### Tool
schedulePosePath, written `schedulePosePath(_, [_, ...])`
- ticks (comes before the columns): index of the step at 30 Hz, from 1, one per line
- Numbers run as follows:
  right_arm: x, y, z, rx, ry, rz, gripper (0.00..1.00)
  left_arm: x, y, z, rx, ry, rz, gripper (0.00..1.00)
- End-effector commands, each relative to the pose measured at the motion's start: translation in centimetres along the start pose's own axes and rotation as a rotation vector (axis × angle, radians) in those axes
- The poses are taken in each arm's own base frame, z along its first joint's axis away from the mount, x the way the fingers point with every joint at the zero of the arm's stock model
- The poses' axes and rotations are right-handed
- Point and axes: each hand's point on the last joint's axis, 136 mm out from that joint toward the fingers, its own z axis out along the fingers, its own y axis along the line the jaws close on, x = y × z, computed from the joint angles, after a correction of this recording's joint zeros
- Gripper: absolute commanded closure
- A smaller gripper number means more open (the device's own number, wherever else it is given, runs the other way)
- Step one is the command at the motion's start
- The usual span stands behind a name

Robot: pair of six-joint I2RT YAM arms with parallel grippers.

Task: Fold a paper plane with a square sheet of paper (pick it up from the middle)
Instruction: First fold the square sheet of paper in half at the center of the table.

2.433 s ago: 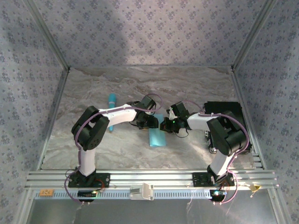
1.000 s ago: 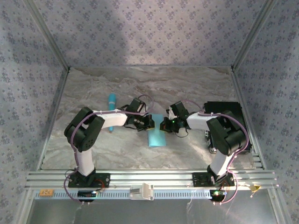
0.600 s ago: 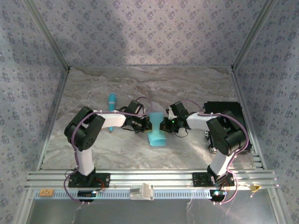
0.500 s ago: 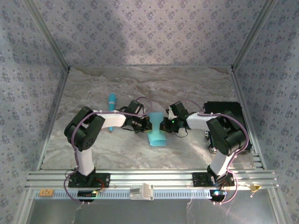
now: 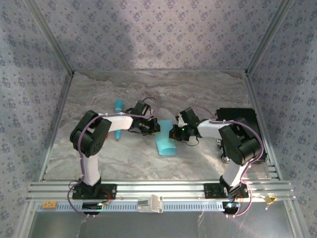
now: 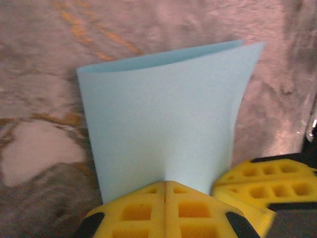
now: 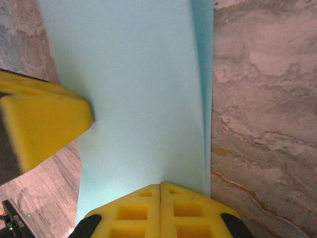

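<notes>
As both arms meet over the middle of the bench (image 5: 208, 94), left gripper (image 5: 156, 128): clenched on one edge of the square sheet of paper (image 5: 165, 142)
right gripper (image 5: 172, 134): clenched on the opposite edge
sheet: folded over, bowed between them
turquoise stick (image 5: 119, 119): lying apart, leftward

light-blue folded sheet (image 5: 165, 140), mid-table, edges pinched

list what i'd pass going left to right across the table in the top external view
turquoise stick → left gripper → blue paper sheet → right gripper → black box
</notes>
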Motion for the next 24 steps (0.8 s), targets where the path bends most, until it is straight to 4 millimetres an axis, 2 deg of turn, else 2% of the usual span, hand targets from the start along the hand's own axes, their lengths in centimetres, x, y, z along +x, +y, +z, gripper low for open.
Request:
schedulePosePath(1, [4.3, -6.8, 1.4, 0.251, 0.111, 0.080, 1.00, 0.3, 1.4, 0.4, -0.019, 0.023, -0.005, 1.00])
schedulePosePath(5, [4.3, -6.8, 1.5, 0.252, 0.112, 0.080, 1.00, 0.3, 1.9, 0.6, -0.026, 0.028, -0.013, 1.00])
schedulePosePath(10, [4.2, -6.6, 1.4, 0.249, 0.111, 0.070, 1.00, -0.9, -0.9, -0.5, 0.031, 0.019, 0.028, 1.00])
schedulePosePath(14, [4.1, -6.6, 1.3, 0.250, 0.109, 0.067, 1.00, -1.9, -2.2, -1.0, 0.068, 0.012, 0.049, 1.00])
schedulePosePath(24, [4.2, -6.6, 1.3, 0.252, 0.112, 0.068, 1.00, -2.3, 0.9, 0.4, 0.044, 0.038, -0.003, 1.00])
